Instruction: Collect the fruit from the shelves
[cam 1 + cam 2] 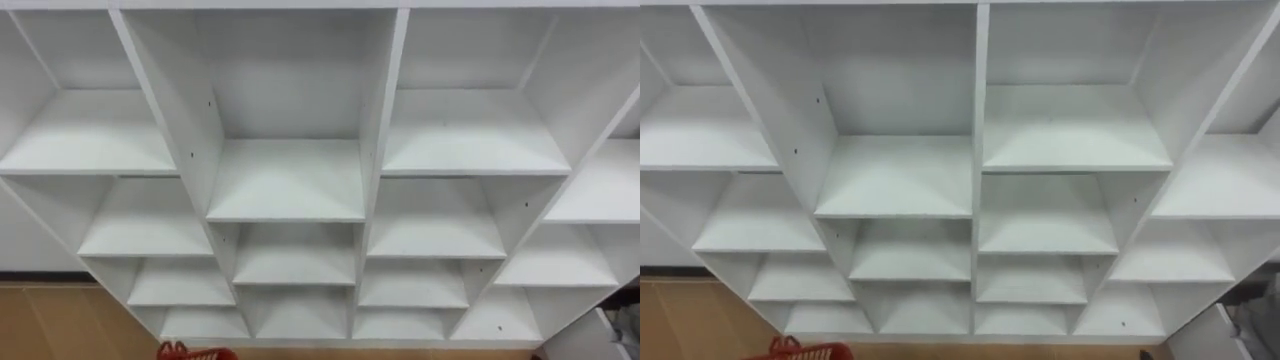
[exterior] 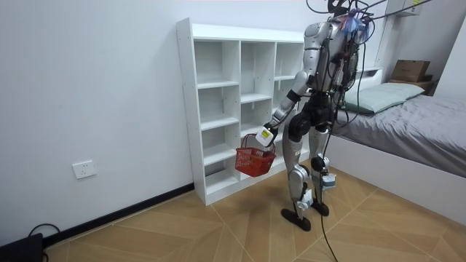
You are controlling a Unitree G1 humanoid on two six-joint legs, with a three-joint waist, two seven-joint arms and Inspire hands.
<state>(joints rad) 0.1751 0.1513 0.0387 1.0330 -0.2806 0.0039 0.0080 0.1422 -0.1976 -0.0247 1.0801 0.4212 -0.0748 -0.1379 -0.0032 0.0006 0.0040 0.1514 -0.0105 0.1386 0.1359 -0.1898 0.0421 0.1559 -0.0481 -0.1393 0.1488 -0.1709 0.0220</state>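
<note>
Down at the bottom edge of your left eye view, the rim of the red basket [image 1: 195, 352] peeks in, low and to the left. Behind it stands the white closet [image 1: 385, 120], very near your robot's head. It is split into rows of square boxes, one above the other. Each box you can see shows a plain white board and a white back wall. Tiny dark dots sit on some of the side walls.

In the room view your robot stands upright on the wood floor [image 2: 182, 233], right in front of the closet and facing it. Its left arm reaches down and forward. The left hand [image 2: 266, 135] is curled round the handle of the red basket, and the basket hangs under it, just beside the lower shelves and off the floor.

A bed [image 2: 408, 124] with a grey cover stands behind the robot, and a cardboard box [image 2: 411, 70] sits on a ledge past it. A white wall socket [image 2: 85, 169] is low on the wall, well apart from the closet.
</note>
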